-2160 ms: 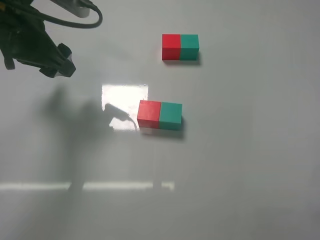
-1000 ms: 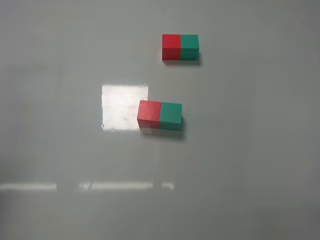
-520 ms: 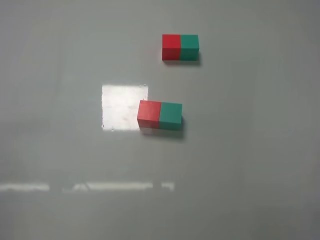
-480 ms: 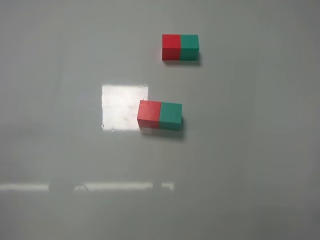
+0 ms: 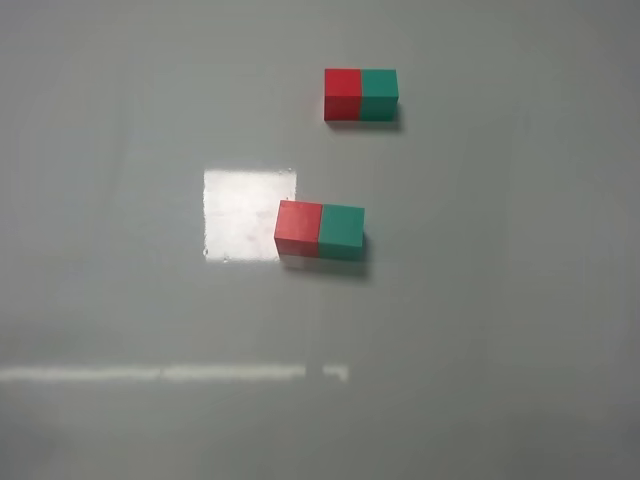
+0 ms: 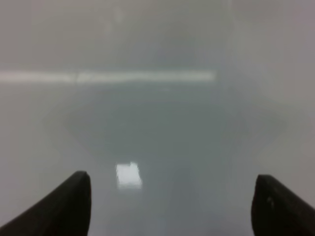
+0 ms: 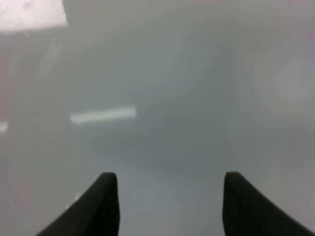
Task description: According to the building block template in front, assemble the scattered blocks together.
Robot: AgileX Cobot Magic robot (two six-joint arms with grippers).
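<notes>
The building block template [image 5: 360, 95], a red and teal-green bar, lies at the far side of the table. The scattered blocks sit nearer the middle, touching side by side: the red cube [image 5: 298, 229] on the left, the teal-green cube [image 5: 342, 231] on the right. Neither arm shows in the exterior high view. In the left wrist view my left gripper [image 6: 172, 176] is open, its fingers wide apart over bare table. In the right wrist view my right gripper [image 7: 170, 174] has its fingers apart by a narrower gap, with nothing between them. No block appears in either wrist view.
The table [image 5: 500, 300] is a plain grey glossy surface. A bright square light reflection [image 5: 245, 210] lies just left of the red cube. A thin bright strip of reflection [image 5: 170, 373] runs across the near part of the table.
The left arm, earlier at the top left of the exterior high view, has left the picture and its shadow on the table has faded. The blocks have not moved.
</notes>
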